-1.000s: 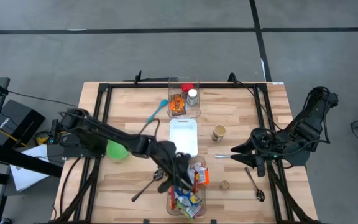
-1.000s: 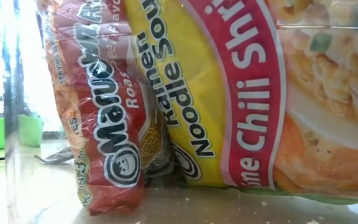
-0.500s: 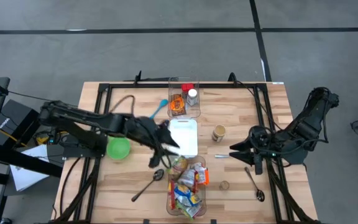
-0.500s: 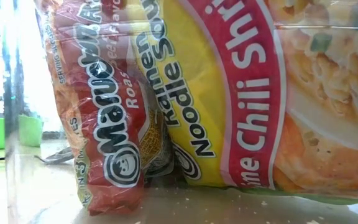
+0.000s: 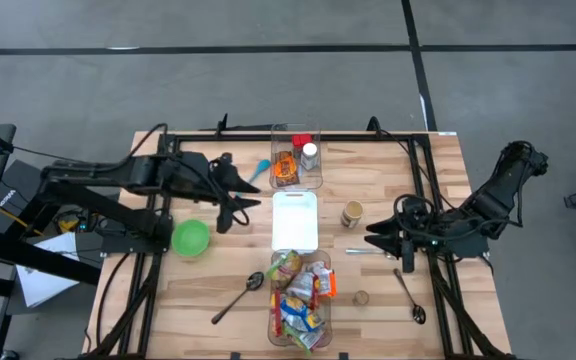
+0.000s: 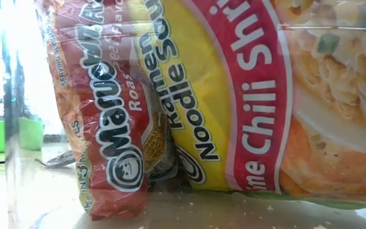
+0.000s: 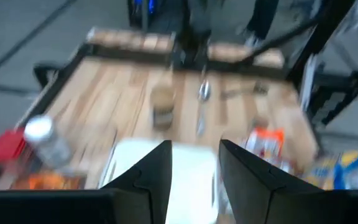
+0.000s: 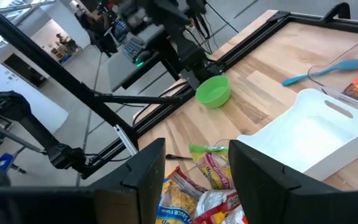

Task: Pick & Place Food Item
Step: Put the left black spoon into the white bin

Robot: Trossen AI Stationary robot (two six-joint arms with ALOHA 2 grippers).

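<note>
A clear bin (image 5: 320, 335) near the table's front edge holds several ramen and snack packets. They fill the low view, a red one (image 6: 107, 127) beside a yellow and red one (image 6: 253, 95). A green and red packet (image 5: 286, 265) lies at the bin's far end. The white tray (image 5: 294, 215) stands just beyond it. My left gripper (image 5: 236, 210) hovers open to the left of the tray, with nothing between its fingers (image 7: 194, 146). My right gripper (image 5: 371, 240) waits open to the right of the tray, also with nothing between its fingers (image 8: 196, 144).
A second clear bin (image 5: 296, 158) with jars and a packet stands at the far edge. Also on the table are a green bowl (image 5: 190, 238), a blue spatula (image 5: 256, 172), a can (image 5: 352, 214), a spoon (image 5: 236, 298) and another spoon (image 5: 408, 295).
My left gripper has drawn back out of the near bin, rising and going toward the table's far left, and now points more level. The green and red packet at the bin's far end, which the arm covered before, now shows.
</note>
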